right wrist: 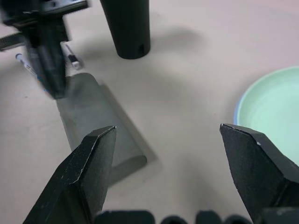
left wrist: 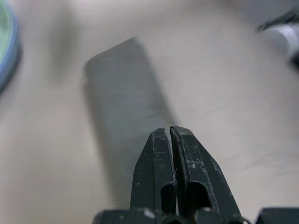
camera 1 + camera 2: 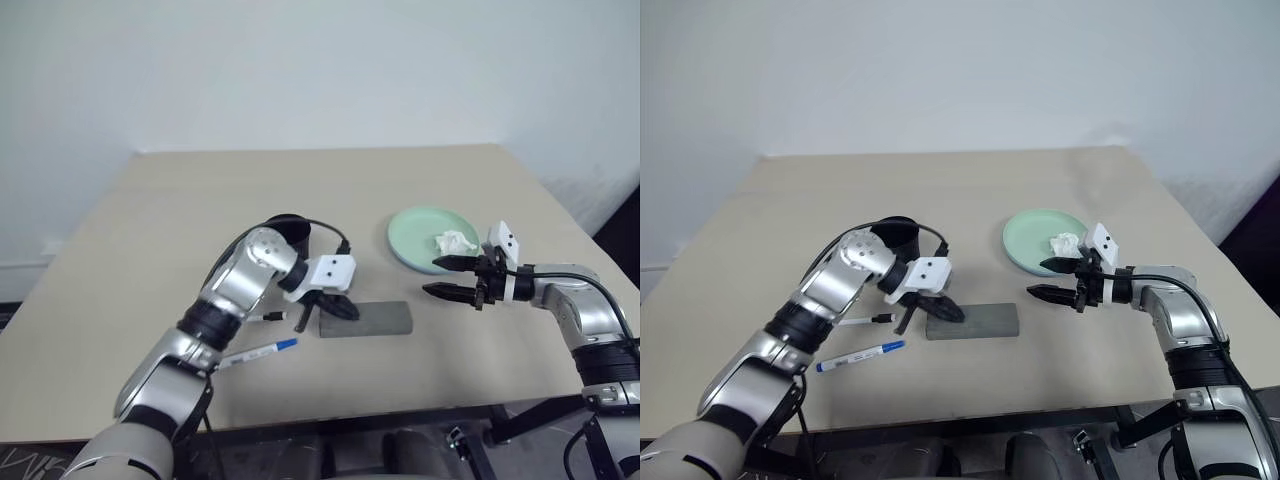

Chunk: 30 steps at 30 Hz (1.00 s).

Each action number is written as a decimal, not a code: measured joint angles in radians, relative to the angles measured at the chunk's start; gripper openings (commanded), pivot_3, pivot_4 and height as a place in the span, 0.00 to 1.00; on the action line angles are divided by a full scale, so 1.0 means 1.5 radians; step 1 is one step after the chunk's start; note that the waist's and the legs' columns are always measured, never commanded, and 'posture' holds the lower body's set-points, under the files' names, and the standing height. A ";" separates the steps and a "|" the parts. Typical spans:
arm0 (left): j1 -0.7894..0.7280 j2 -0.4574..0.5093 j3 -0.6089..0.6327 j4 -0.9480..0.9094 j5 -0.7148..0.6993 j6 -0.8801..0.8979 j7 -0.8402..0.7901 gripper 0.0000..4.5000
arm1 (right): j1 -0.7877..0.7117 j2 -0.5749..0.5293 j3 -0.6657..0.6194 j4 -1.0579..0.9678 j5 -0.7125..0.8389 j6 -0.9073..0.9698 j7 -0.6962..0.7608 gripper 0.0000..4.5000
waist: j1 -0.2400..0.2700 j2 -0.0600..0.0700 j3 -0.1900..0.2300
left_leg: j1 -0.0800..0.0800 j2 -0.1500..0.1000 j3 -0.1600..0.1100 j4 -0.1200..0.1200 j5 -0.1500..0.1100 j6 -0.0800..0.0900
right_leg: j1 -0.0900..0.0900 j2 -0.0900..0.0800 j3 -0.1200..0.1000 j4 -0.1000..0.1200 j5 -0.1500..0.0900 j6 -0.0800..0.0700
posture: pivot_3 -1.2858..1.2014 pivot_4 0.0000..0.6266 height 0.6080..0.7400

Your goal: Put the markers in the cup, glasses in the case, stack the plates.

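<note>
The left hand (image 3: 335,308), pinched shut and empty, pressed the closed case (image 3: 366,319); the right hand (image 3: 447,278) waited wide beside the plates (image 3: 405,232).

Head pair looking forward and down over the whole table (image 3: 120,300), left wrist camera close above the grey case (image 2: 126,93), right wrist camera low, facing left, sharing that case and the cup (image 1: 126,28)

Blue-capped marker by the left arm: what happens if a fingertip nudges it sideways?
The blue-capped marker lies flat on the bare table, and its round, thin barrel looks apt to roll. It seems stiff and light, so it will probably skid or spin rather than bend.
</note>
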 measured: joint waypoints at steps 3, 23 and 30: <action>0.040 0.071 0.029 -0.084 -0.035 0.032 -0.014 0.01 | -0.003 0.000 0.002 0.000 -0.002 0.000 0.000 0.85 | -0.001 0.000 0.000 | 0.000 0.000 0.000 0.000 0.000 -0.001 | 0.000 0.000 0.000 0.000 0.000 0.000 | 0.52 0.00 1.00; 0.275 0.269 0.146 -0.200 -0.103 0.103 0.070 0.42 | -0.029 0.018 0.016 0.019 -0.008 0.003 0.022 0.85 | 0.001 0.000 0.000 | 0.001 0.001 0.002 -0.002 -0.001 -0.005 | -0.002 -0.001 -0.001 0.000 0.000 0.000 | 0.52 0.00 1.00; 0.288 0.276 0.118 -0.154 -0.070 0.058 0.081 0.46 | -0.006 0.008 0.013 -0.087 0.037 0.055 0.047 0.85 | 0.002 0.000 0.000 | 0.000 0.001 0.003 -0.003 -0.001 -0.005 | -0.003 -0.001 -0.001 0.000 0.000 -0.001 | 0.52 0.00 1.00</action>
